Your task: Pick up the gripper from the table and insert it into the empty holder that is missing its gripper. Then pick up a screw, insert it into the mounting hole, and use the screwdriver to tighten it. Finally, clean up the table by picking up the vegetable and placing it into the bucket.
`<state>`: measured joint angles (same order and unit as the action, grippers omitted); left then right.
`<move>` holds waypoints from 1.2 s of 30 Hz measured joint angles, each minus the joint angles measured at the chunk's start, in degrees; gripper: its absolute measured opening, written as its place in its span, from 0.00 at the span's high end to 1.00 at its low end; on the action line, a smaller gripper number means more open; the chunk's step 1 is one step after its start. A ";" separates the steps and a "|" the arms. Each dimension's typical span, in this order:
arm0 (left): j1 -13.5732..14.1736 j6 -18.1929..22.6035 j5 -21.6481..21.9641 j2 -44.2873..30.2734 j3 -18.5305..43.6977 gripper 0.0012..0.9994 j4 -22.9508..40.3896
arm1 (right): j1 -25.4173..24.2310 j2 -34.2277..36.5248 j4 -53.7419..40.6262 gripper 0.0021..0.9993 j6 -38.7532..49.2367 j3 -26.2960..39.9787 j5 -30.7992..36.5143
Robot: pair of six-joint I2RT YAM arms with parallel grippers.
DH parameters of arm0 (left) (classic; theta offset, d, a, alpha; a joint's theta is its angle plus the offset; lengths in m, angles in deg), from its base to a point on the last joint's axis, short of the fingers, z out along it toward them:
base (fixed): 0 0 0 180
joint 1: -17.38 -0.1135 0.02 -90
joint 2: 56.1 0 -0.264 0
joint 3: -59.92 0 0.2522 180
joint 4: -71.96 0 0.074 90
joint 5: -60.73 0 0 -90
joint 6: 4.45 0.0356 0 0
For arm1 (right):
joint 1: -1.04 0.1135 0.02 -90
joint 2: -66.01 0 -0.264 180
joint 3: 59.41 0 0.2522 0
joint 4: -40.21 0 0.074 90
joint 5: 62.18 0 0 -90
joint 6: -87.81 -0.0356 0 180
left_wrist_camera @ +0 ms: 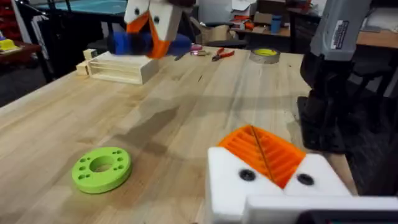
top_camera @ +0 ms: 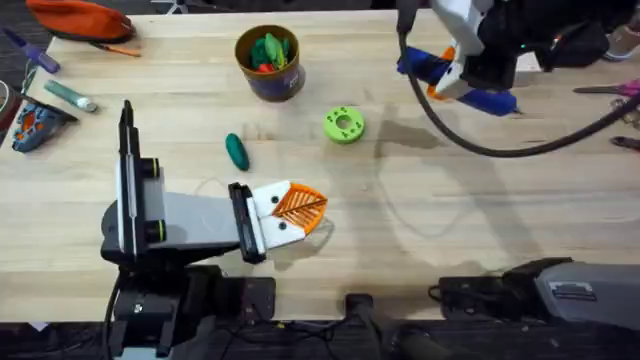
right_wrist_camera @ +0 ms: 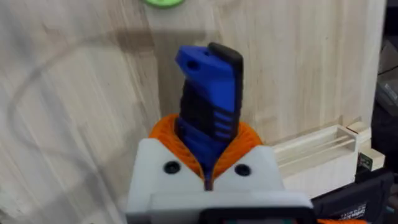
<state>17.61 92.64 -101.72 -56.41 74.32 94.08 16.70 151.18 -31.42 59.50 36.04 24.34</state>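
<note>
Resting near the table's [top_camera: 420,230] near-left edge, the left hand [top_camera: 300,207] has its 2 fingers closed together, holding nothing. Just beyond it lies the vegetable [top_camera: 236,151], long axis running near-to-far; the left arm is nearer. The bucket [top_camera: 270,62] stands farther back. Toward the far-right corner, the right hand [right_wrist_camera: 208,163] clamps the screwdriver [right_wrist_camera: 209,102].
</note>
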 joint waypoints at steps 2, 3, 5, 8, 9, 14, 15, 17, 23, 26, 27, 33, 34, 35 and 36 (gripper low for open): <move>0.01 0.01 0.00 0.00 0.00 0.99 0.00 | -0.50 1.67 0.18 0.98 2.84 0.00 0.84; 0.00 0.01 0.00 0.01 0.00 0.99 0.00 | -1.65 6.96 0.63 0.98 7.73 0.00 3.13; 0.00 0.00 0.00 0.00 0.00 0.99 0.00 | -2.14 9.71 0.89 0.98 9.63 0.00 3.70; 0.00 0.00 0.00 0.00 0.00 0.99 0.00 | -2.76 13.43 2.26 0.98 11.78 0.00 4.12; 0.00 0.02 0.00 0.01 0.00 0.99 0.00 | -2.91 14.42 2.82 0.98 12.26 0.00 4.17; 0.00 0.00 0.00 0.00 0.00 0.99 0.00 | -3.48 18.63 3.54 0.98 13.85 0.00 4.30; 0.01 0.01 0.00 0.00 0.00 0.99 0.00 | -3.53 19.34 3.64 0.98 14.25 0.00 4.31; 0.00 0.00 0.00 0.02 0.00 0.99 0.00 | -3.69 21.14 4.58 0.98 15.02 -0.02 4.32; 0.00 0.02 0.00 0.00 0.00 0.99 0.00 | -3.92 23.70 10.71 0.98 16.12 -4.04 4.32; 0.00 0.01 0.00 0.01 0.00 0.99 0.00 | -3.90 23.67 11.63 0.98 16.36 -6.22 4.84; 0.00 0.00 0.00 0.00 0.00 0.99 0.00 | -3.90 23.51 11.93 0.98 16.35 -6.38 4.95; 0.00 0.02 0.00 0.00 0.00 0.99 0.00 | -3.92 23.43 12.55 0.98 16.37 -6.62 5.17; 0.00 0.00 0.00 0.00 0.00 0.99 0.00 | -3.92 23.43 12.57 0.98 16.37 -6.64 5.17; 0.00 0.00 0.00 0.00 0.00 0.99 0.00 | -3.91 23.43 12.57 0.98 16.36 -6.64 5.17; 0.01 0.01 0.00 0.00 0.00 0.99 0.00 | -3.92 23.43 12.59 0.97 16.28 -6.64 5.19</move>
<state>17.62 92.65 -101.72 -56.41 74.32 94.08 12.79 174.61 -18.83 75.79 29.39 29.53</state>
